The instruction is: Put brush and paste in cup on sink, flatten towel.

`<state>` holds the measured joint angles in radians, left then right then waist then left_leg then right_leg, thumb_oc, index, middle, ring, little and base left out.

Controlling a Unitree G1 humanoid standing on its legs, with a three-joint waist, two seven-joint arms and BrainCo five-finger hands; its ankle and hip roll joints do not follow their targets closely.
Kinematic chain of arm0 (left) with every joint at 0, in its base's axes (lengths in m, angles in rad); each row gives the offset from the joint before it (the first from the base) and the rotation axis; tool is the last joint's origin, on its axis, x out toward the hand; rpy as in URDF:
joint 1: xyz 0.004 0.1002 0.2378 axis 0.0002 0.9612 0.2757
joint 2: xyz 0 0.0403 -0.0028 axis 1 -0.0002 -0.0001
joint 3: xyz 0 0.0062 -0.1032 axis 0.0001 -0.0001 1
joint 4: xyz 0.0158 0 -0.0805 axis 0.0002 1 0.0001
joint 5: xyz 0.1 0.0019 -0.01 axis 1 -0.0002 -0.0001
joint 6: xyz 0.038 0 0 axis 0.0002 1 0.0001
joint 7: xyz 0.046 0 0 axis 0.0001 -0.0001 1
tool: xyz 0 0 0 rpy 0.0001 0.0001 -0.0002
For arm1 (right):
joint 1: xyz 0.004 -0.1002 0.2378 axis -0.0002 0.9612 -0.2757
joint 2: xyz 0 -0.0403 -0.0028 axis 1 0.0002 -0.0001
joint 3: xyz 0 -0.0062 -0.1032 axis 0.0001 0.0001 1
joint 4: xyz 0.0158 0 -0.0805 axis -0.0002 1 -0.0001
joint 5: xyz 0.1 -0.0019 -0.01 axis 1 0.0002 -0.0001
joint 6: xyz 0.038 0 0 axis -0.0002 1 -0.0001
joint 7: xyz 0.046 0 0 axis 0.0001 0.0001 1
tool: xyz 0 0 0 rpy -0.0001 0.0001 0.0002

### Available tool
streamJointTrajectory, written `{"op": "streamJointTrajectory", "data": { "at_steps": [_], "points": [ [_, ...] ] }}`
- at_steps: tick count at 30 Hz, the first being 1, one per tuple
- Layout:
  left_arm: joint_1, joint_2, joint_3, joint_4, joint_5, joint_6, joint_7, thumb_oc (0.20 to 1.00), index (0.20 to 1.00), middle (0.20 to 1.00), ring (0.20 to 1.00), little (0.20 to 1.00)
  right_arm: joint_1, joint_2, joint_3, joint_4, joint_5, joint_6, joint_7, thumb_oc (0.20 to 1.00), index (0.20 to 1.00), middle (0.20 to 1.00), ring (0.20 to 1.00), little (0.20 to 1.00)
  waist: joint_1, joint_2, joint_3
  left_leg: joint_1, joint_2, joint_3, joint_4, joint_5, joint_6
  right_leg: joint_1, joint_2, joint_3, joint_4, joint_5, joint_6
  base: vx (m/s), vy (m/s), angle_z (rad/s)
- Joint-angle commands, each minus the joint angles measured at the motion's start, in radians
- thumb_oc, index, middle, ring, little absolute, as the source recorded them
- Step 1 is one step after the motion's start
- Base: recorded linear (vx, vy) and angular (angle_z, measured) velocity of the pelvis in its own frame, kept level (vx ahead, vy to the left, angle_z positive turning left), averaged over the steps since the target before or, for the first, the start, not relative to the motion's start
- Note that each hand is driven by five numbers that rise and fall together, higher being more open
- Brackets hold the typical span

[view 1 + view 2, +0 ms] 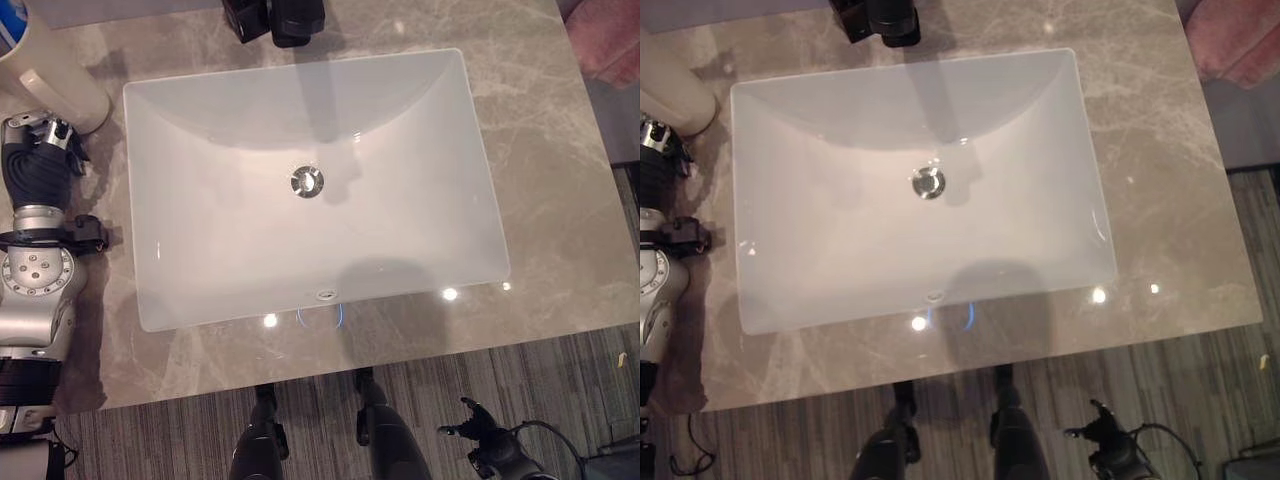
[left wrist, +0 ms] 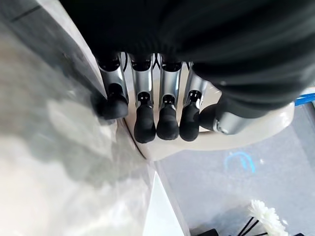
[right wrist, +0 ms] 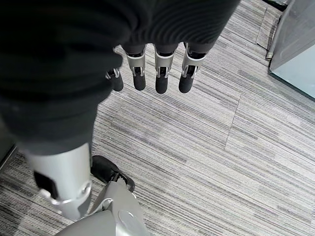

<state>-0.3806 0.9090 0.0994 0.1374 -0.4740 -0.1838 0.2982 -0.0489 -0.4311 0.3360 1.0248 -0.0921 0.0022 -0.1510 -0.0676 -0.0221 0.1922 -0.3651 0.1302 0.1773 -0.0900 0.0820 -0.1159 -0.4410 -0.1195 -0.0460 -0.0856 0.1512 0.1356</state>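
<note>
The right hand (image 1: pixel 478 440) hangs relaxed, low over the floor. On the bench (image 1: pixel 560 200), beside the sink (image 1: pixel 300 180), the left hand's fingers (image 2: pixel 167 118) rest curled against the cup (image 1: pixel 45 75). The towel (image 1: pixel 610 40) lies farthest.

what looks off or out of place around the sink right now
Nothing looks spilled or damaged: the white sink is dry and empty on the marble counter. The left robot hand rests by the cream cup at the counter's far left. A pink towel lies bunched at the far right corner.
</note>
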Motion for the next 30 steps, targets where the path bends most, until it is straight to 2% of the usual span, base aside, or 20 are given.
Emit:
{"op": "streamJointTrajectory", "data": {
  "at_steps": [1,21,30],
  "points": [
    [-0.010,0.011,-0.073,0.089,-0.021,0.015,0.004,0.200,0.200,0.200,0.200,0.200,-0.004,-0.041,0.026,-0.009,0.007,-0.003,-0.015,1.000,1.000,1.000,1.000,1.000,-0.032,-0.012,-0.005,-0.046,-0.003,-0.130,0.003,0.054,0.010,0.023,-0.016,0.036,-0.002,-0.019,0.029,0.00,0.000,0.00],
    [-0.139,0.039,-0.145,0.221,-0.026,0.029,0.021,0.200,0.200,0.200,0.200,0.200,0.000,-0.051,0.042,-0.036,0.008,-0.007,-0.013,1.000,1.000,1.000,1.000,1.000,-0.049,-0.018,0.005,-0.064,-0.007,-0.127,0.003,0.060,0.010,-0.001,-0.014,0.044,-0.002,-0.004,0.031,0.00,0.000,0.00],
    [-0.257,0.090,-0.221,0.317,-0.023,0.040,0.019,0.200,0.200,0.200,0.200,0.200,-0.003,-0.061,0.052,-0.046,0.016,-0.012,-0.010,1.000,1.000,1.000,1.000,1.000,-0.059,-0.022,0.008,-0.072,-0.003,-0.125,0.003,0.060,0.008,-0.010,-0.012,0.044,-0.002,0.000,0.036,0.00,0.000,0.00]
  ]
}}
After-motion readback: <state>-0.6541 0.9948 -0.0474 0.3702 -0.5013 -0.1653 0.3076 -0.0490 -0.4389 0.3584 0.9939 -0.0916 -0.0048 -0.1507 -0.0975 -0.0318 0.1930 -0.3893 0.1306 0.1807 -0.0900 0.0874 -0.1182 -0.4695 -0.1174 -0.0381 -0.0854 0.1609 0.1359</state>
